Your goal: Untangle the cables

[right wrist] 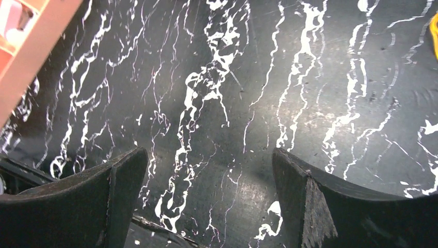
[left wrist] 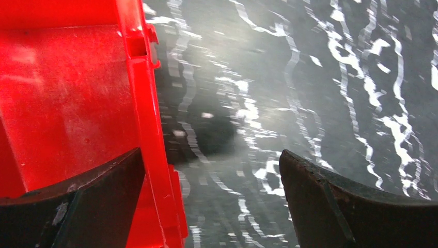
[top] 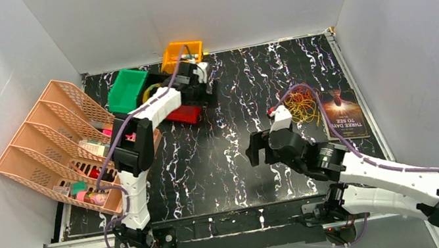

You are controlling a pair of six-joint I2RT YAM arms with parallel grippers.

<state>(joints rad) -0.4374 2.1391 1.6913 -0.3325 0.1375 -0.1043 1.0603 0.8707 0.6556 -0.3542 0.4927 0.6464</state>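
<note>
Wide-spread black fingers of the right hand (right wrist: 206, 157) framed nothing but bare marbled desk (right wrist: 217, 77), so that hand was released and empty, probably poised well above the desk for a reach. Its likely target was the cables (top: 301, 108), a loose yellow-and-orange tangle lying on the desk just beside the book (top: 343, 114), on the book's side toward the desk's middle. The right hand hung near the book too, a little closer to the arm bases than the tangle. Well apart from the book, across the desk, the left hand (left wrist: 210, 155) was likewise released. Its fingers straddled one wall of the red bin (left wrist: 77, 93), one inside, one outside. That stance suggested a grasp on the wall, though no cable showed there.
</note>
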